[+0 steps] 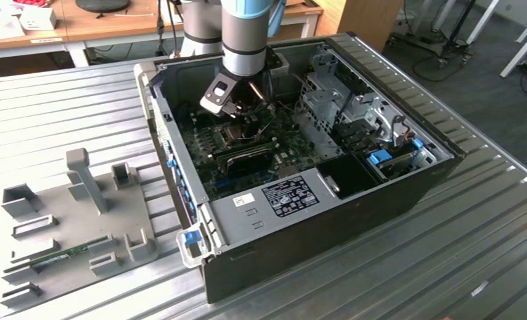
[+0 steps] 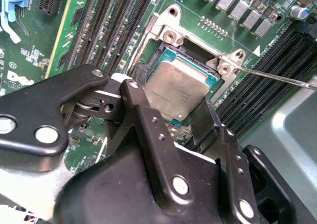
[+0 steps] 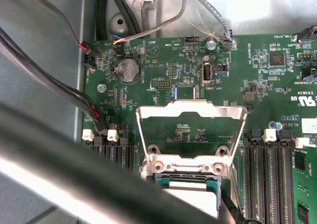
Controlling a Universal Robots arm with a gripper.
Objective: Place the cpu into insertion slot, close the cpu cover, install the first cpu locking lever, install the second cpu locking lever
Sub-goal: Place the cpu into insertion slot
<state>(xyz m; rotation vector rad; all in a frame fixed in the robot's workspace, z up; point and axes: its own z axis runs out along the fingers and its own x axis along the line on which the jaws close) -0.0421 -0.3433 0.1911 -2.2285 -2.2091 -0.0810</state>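
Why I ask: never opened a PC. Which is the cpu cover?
In the open computer case, find the green motherboard. Beside the cpu, the cpu cover is flipped open: a thin silvery frame with a large window, unlike the black memory slots.

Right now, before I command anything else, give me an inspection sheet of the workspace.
Surface: ribbed metal table bearing the open computer case.
Job's things: the cpu lies in the insertion slot, full seating unclear; the cpu cover is swung open; a thin lever rod stands free.
Clutter: grey fixture plate at the exterior view's left.
Grippers: the gripper is close over the cpu.
Cables: black cables and grey cables at the board's edge, apart from the slot.
Surroundings: wooden desk behind.
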